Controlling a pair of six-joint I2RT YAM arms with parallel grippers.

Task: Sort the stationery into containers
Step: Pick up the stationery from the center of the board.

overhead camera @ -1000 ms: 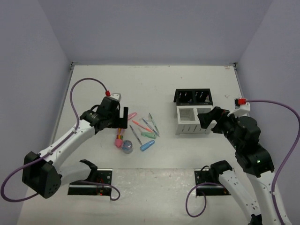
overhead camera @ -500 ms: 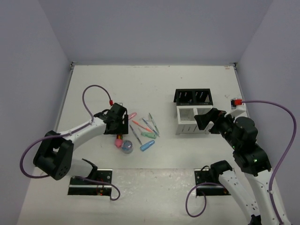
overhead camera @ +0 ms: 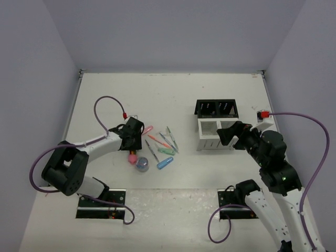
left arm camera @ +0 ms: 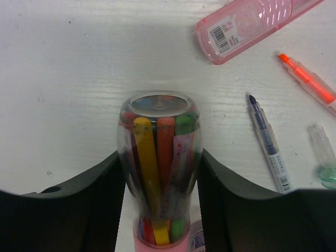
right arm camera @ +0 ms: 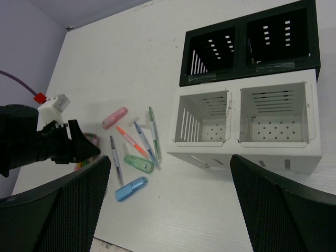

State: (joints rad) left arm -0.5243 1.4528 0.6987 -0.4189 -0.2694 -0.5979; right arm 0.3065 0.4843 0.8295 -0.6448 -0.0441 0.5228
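Left hand (left arm camera: 160, 163) clamped narrow on clear pen tube (left arm camera: 159, 126), which lay on table (left arm camera: 63, 63) at 9 o'clock of blue pen (left arm camera: 268, 140). Right hand (right arm camera: 169, 163) spread wide beside white organiser (right arm camera: 273, 113), 3 o'clock on table

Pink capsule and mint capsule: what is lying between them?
An orange pen lies between the pink capsule and the mint capsule, clearest in the right wrist view.
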